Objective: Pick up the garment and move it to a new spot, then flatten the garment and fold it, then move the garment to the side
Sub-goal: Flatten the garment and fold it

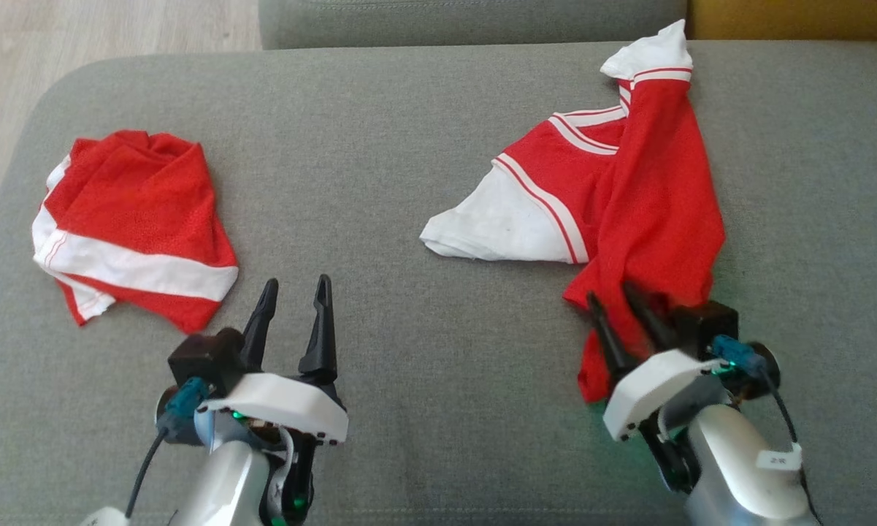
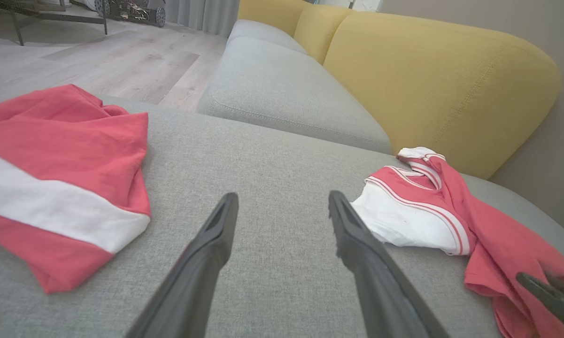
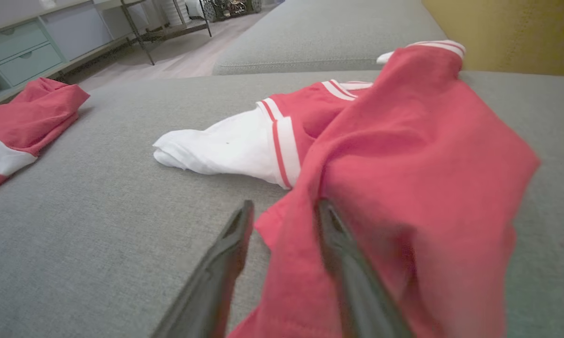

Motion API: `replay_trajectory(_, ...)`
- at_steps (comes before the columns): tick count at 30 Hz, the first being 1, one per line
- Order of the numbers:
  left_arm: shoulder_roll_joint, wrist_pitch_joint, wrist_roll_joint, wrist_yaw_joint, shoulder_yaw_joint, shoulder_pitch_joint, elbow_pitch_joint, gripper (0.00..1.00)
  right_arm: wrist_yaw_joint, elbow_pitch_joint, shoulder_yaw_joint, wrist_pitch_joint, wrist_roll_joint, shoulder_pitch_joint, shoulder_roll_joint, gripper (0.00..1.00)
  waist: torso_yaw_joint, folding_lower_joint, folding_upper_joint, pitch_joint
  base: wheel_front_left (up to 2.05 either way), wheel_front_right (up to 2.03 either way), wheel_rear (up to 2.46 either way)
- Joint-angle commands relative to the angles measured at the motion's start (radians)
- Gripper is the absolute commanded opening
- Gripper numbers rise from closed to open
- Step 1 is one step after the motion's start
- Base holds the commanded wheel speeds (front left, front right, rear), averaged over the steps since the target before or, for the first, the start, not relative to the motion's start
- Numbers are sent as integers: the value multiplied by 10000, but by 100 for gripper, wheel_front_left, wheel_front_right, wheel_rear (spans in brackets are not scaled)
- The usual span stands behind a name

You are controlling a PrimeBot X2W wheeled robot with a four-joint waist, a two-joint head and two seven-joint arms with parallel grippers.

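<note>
The left gripper, at the lower left of the head view, stands wide open above the grey cushion and holds nothing. The right gripper, at the lower right, has its jaws apart around the lower red edge of the garment. The garment lies crumpled at the upper right. The cloth drapes over one finger and is not pinched yet.

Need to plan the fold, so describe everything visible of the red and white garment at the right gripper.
The garment is a crumpled red jersey of mesh-like cloth with white panels and red-and-white striped trim. It lies bunched on the grey sofa cushion, on the robot's right: a white section spreads leftward, and a long red fold runs from the far striped cuff toward the robot. Its near red edge sits between the jaws of the right gripper, which stand apart around it.
</note>
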Motion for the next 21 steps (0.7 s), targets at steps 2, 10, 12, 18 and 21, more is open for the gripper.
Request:
replay_trajectory(2, 49, -53, 20, -1, 303, -487, -284, 100, 21, -230, 407, -263, 138, -501, 85, 0, 24, 0, -1, 30, 0, 0, 0)
replay_trajectory(10, 49, -53, 31, 13, 464, -431, -229, 100, 21, -1116, 1674, -877, 1103, -1019, 85, 0, -205, 0, -1, -143, 0, 0, 0)
replay_trajectory(12, 49, -53, 23, 24, 486, -400, -240, 100, 21, -1538, 1693, -921, 1377, -1135, 85, 0, -331, 0, -1, -220, 0, 0, 0)
replay_trajectory(18, 49, -53, -6, 80, 534, -259, -310, 100, 21, -2612, 772, -547, 1138, -1235, 85, 0, -772, 0, -1, -436, 0, 0, 0)
replay_trajectory(21, 49, -53, -25, 92, 538, -211, -332, 100, 21, -3185, 337, -235, 858, -1019, 81, 0, -913, 0, -1, -487, 0, 0, 0)
